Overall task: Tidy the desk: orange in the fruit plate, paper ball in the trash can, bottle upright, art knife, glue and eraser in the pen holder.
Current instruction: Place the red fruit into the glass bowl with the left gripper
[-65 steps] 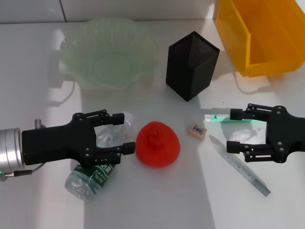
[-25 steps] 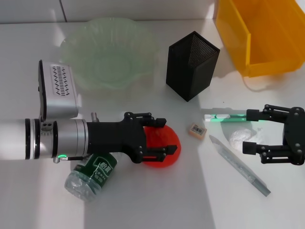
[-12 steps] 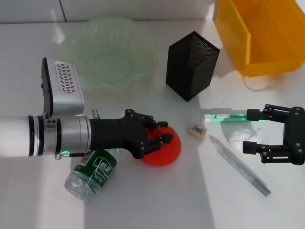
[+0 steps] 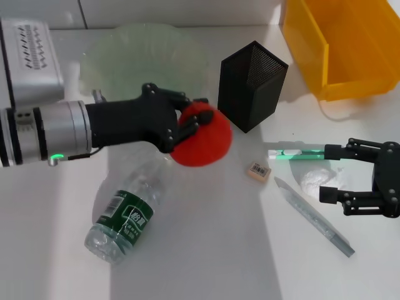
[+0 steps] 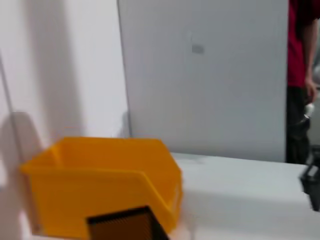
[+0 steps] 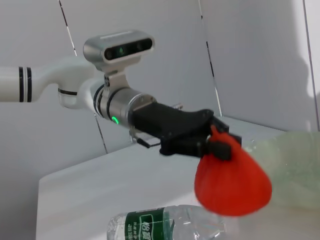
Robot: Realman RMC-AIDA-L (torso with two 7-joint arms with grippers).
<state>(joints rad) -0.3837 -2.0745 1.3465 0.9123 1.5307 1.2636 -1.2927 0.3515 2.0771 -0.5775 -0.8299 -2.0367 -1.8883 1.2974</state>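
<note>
Just beside the fruit plate (image 4: 106, 56), the left gripper (image 4: 187, 125) clamps the orange (image 4: 203, 140) aloft.

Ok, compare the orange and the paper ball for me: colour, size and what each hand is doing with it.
The orange is red-orange; the paper ball is white. The orange is clearly bigger than the paper ball. The left hand holds the orange clear of the desk, while the paper ball lies on the desk below the open fingers of the right hand. Neither has reached its container yet.
</note>
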